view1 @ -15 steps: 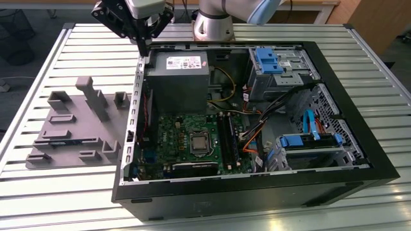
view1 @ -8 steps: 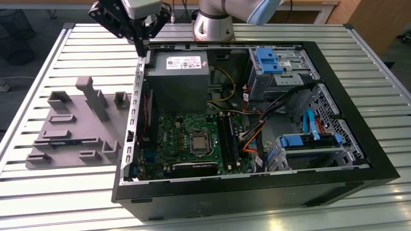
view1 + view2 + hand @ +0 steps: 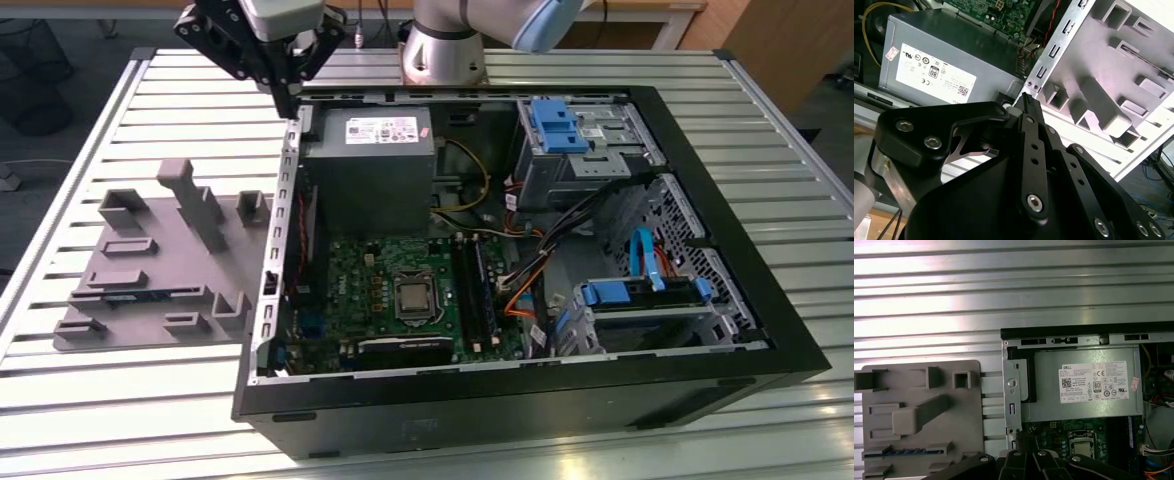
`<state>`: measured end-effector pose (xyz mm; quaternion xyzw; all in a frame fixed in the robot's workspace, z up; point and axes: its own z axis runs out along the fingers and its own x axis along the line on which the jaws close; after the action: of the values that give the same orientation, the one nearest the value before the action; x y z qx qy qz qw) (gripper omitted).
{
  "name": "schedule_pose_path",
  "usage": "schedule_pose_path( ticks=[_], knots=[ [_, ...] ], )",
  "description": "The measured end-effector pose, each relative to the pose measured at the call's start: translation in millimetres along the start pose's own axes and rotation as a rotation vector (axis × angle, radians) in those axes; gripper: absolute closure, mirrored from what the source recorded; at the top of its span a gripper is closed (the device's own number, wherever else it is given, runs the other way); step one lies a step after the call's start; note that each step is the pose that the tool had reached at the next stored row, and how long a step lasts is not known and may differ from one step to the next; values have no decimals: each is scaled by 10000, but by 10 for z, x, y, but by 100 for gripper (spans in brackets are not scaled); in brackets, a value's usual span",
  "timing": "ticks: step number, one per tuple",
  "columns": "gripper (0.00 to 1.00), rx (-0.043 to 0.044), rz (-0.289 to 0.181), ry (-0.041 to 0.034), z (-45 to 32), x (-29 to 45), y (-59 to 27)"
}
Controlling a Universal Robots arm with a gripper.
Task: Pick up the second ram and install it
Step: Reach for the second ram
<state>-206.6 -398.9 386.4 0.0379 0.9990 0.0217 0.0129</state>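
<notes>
The second ram (image 3: 891,452) is a thin blue-green strip lying in a slot of the grey fixture plate (image 3: 919,390); in the exterior view it is a dark strip (image 3: 134,297) at the plate's near side. My gripper (image 3: 287,103) hangs above the back corner of the open computer case (image 3: 747,300), on the exterior view's left, between the plate and the case. Its black fingers meet at the tip (image 3: 1026,99) with nothing between them, and the closed fingers (image 3: 1015,458) also appear in the first wrist view. The ram lies well apart from the gripper.
Inside the case sit the grey power supply (image 3: 367,165), the green motherboard (image 3: 380,290) with black memory slots (image 3: 474,290), orange cables and blue drive bays (image 3: 627,295). The grey plate (image 3: 147,260) carries several raised holders. The slatted metal table (image 3: 160,390) surrounds everything.
</notes>
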Motion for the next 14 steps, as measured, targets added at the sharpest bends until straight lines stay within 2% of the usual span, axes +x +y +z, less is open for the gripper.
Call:
schedule_pose_path(
  ticks=[14],
  knots=[
    [89,0,0,3,8,88,-7]
  ],
)
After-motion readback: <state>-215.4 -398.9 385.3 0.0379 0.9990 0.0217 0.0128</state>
